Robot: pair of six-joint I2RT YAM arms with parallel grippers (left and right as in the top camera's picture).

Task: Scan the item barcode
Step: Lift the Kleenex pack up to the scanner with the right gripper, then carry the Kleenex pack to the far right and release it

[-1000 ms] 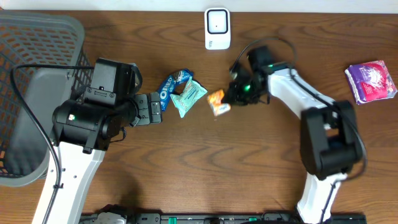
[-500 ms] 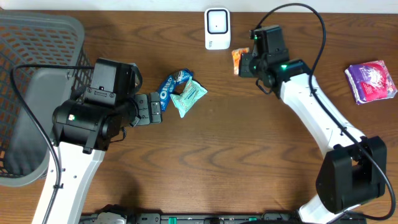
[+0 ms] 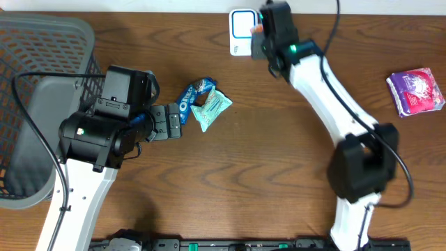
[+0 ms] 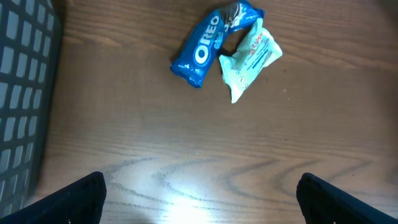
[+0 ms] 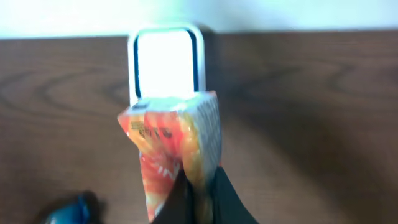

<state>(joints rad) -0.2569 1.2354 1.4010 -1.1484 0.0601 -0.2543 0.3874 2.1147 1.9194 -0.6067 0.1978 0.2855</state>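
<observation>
My right gripper (image 5: 199, 186) is shut on an orange snack packet (image 5: 174, 149), the item. It holds the packet upright right in front of the lit white scanner (image 5: 166, 62) at the table's back edge. A small printed label shows at the packet's top left. In the overhead view the right gripper (image 3: 261, 31) covers most of the packet beside the scanner (image 3: 240, 31). My left gripper (image 4: 199, 193) stands wide open over bare wood, its fingers (image 4: 81, 199) apart with nothing between them, a little short of a blue Oreo pack (image 4: 208, 50) and a pale green packet (image 4: 250, 57).
A grey mesh basket (image 3: 42, 104) fills the left side, and its wall (image 4: 22, 93) shows in the left wrist view. The Oreo pack (image 3: 189, 96) and green packet (image 3: 211, 109) lie mid-table. A purple packet (image 3: 416, 90) lies at the far right.
The right arm has carried the orange packet from mid-table up and back to the scanner's face. The left arm has not moved.
</observation>
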